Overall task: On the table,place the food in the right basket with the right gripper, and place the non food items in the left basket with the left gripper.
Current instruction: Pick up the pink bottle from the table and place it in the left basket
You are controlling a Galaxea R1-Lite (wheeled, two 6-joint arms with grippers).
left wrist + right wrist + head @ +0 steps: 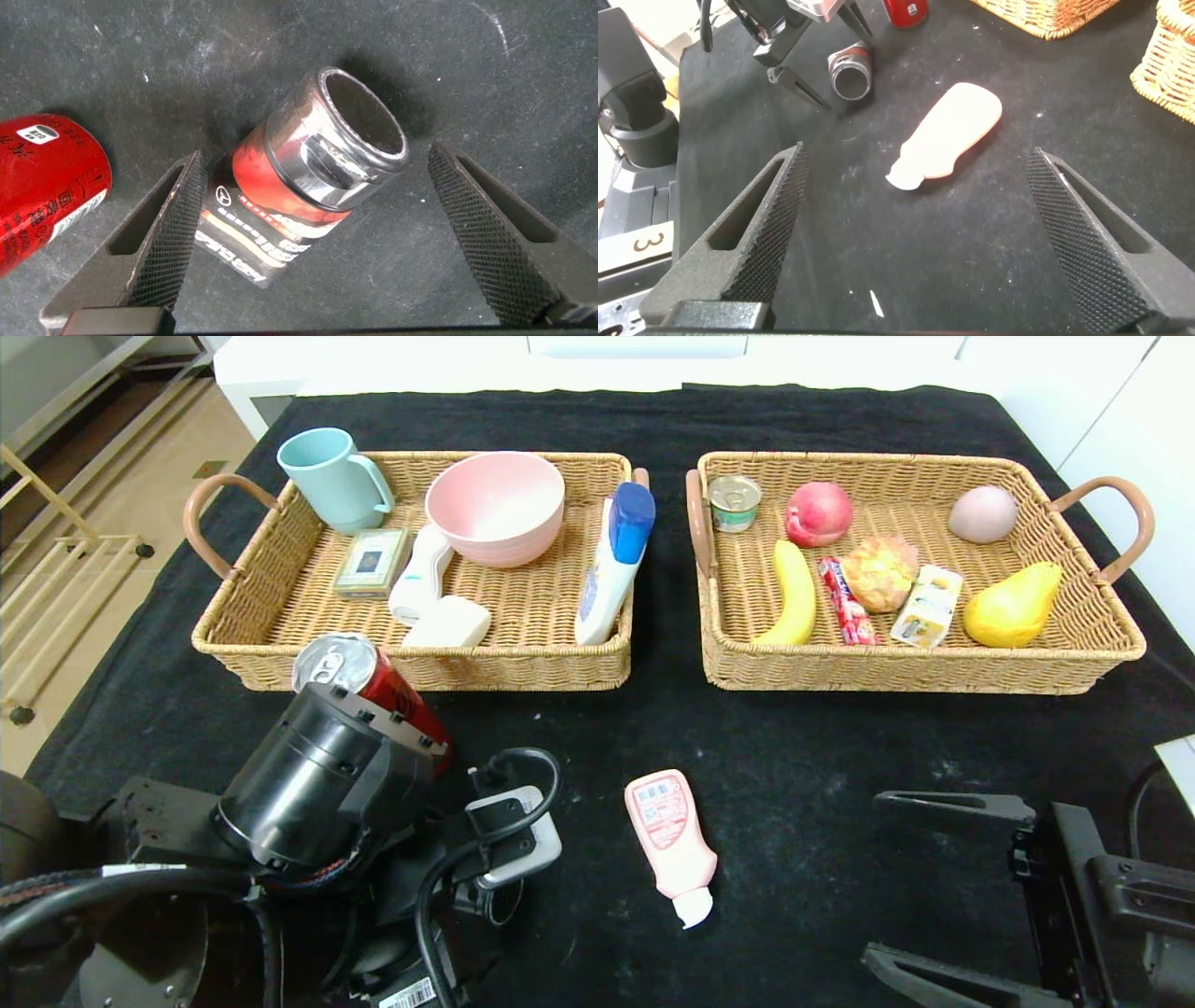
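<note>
A black tube with a red band and silver cap (299, 187) lies on the black table (794, 756). My left gripper (318, 159) hangs over it, open, one finger on each side, neither touching. A red drink can (373, 681) stands beside it, in front of the left basket (280, 644). The pink squeeze bottle (670, 831) lies at mid-table with its white cap toward me. My right gripper (896, 887) is open and empty, low at the near right. The white bottle with blue cap (616, 560) rests in the left basket. The pear (1013, 607) and juice carton (927, 607) lie in the right basket (887, 672).
The left basket also holds a teal mug (331, 476), a pink bowl (495, 504), a small box and white items. A banana (794, 597), a peach, a tin and snacks are in the right basket. Its left arm's cable and camera mount (513, 831) sit near the pink bottle.
</note>
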